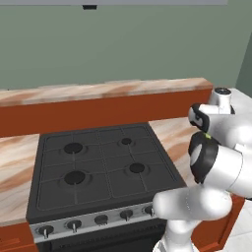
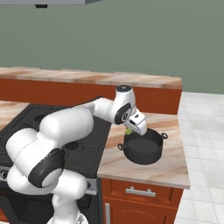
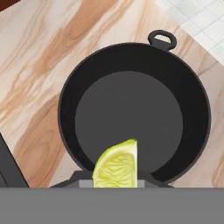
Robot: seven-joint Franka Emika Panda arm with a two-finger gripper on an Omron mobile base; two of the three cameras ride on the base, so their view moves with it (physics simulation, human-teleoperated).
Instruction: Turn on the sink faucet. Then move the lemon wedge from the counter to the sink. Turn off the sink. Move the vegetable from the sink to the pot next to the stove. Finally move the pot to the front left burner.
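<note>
My gripper (image 2: 131, 130) is shut on the lemon wedge (image 3: 117, 166), a small yellow-green piece that is also the vegetable, and holds it just above the pot. The pot (image 2: 142, 147) is black with two small loop handles and stands on the marbled counter (image 2: 170, 168) right of the stove (image 1: 98, 167). In the hand view the pot (image 3: 87, 74) lies straight below, its inside bare, with the wedge over its near rim. The front left burner (image 1: 75, 177) has nothing on it. The sink and its faucet are out of view.
A raised counter ledge (image 1: 98, 91) over a red-brown back panel runs behind the stove. Black knobs (image 1: 74, 225) line the stove's silver front. The counter ends just right of the pot, with white tiled floor (image 2: 203, 127) beyond. My own arm arches over the stove's right side.
</note>
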